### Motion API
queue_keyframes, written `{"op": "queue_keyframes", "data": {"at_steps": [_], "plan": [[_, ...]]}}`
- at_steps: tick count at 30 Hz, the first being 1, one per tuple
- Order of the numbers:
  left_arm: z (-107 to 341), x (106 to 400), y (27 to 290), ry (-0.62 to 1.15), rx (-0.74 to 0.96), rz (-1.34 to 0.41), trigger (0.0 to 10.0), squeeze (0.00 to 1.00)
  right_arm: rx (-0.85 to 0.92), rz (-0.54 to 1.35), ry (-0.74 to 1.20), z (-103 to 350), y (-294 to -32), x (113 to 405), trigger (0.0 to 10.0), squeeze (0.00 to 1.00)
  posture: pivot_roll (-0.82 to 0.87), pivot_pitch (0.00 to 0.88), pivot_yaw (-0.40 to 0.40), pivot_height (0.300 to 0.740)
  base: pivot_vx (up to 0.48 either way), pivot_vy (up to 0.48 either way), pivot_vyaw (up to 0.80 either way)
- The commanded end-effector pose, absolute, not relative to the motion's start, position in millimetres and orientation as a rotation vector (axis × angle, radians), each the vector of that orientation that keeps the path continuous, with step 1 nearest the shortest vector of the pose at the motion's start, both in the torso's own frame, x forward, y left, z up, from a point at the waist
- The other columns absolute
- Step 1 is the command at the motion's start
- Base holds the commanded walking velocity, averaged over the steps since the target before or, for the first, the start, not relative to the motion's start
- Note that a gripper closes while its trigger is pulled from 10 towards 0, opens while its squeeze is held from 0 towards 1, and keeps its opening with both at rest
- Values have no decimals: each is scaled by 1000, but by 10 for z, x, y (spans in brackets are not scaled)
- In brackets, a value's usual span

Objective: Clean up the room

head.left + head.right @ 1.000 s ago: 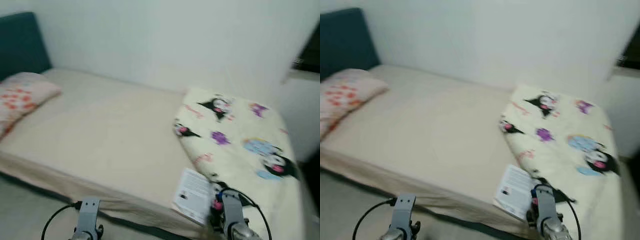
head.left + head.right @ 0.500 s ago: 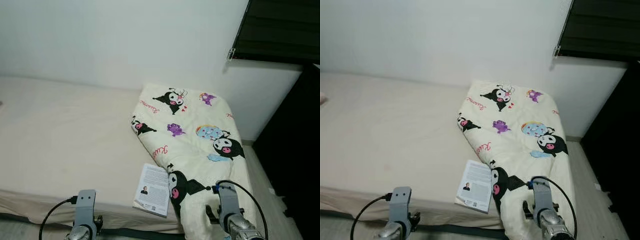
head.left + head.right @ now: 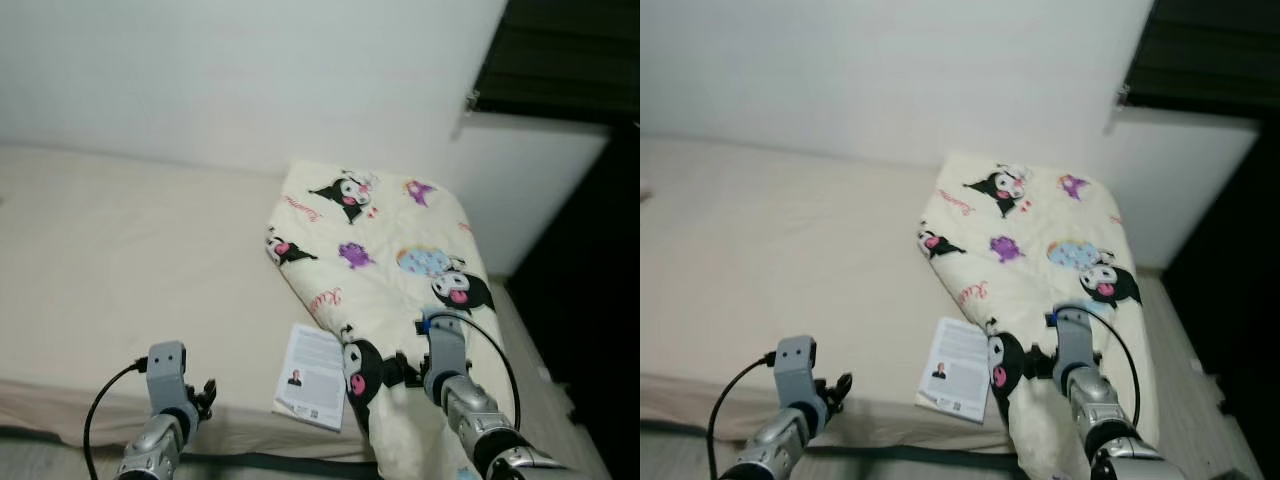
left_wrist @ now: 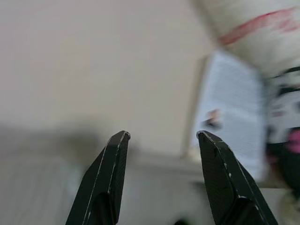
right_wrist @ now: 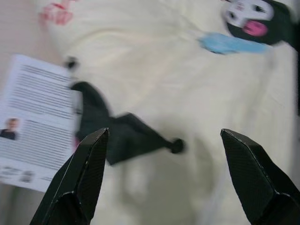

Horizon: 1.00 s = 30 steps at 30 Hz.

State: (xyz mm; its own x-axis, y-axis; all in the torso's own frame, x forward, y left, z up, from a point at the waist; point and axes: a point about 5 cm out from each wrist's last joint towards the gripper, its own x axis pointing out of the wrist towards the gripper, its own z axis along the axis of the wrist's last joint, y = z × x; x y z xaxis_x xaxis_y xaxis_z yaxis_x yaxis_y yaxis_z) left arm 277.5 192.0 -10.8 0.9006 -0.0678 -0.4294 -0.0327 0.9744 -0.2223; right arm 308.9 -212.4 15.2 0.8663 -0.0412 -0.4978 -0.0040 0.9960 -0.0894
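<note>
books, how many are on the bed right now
1. A single book lies flat near the front edge of the bed, its right side tucked against the cartoon-print blanket. More could be hidden under the blanket.

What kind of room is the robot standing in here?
Most likely a bedroom: a bed with a beige sheet stands along a white wall, a cartoon-print blanket lies folded on it, and a book rests at its edge.
</note>
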Motion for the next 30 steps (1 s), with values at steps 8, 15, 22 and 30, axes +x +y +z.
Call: {"op": "queue_keyframes", "data": {"at_steps": [8,15,22,30], "plan": [[165,3040,1711,312,-268,-114,10000,0,-63,-67,446,321,-2212,3208,10000,0,-38,0,-66,740,0,0,-662],[196,3069,1706,302,-254,-106,10000,0,-83,-53,426,362,-2174,3247,10000,0,-42,0,-65,740,0,0,0],[172,3062,1743,317,-281,-40,10000,0,-123,7,396,425,-2060,3315,10000,0,-38,0,-68,740,0,-274,0],[142,3045,1764,345,-276,-35,10000,0,-126,14,403,415,-2020,3318,10000,0,-36,0,-67,740,0,0,0]]}}
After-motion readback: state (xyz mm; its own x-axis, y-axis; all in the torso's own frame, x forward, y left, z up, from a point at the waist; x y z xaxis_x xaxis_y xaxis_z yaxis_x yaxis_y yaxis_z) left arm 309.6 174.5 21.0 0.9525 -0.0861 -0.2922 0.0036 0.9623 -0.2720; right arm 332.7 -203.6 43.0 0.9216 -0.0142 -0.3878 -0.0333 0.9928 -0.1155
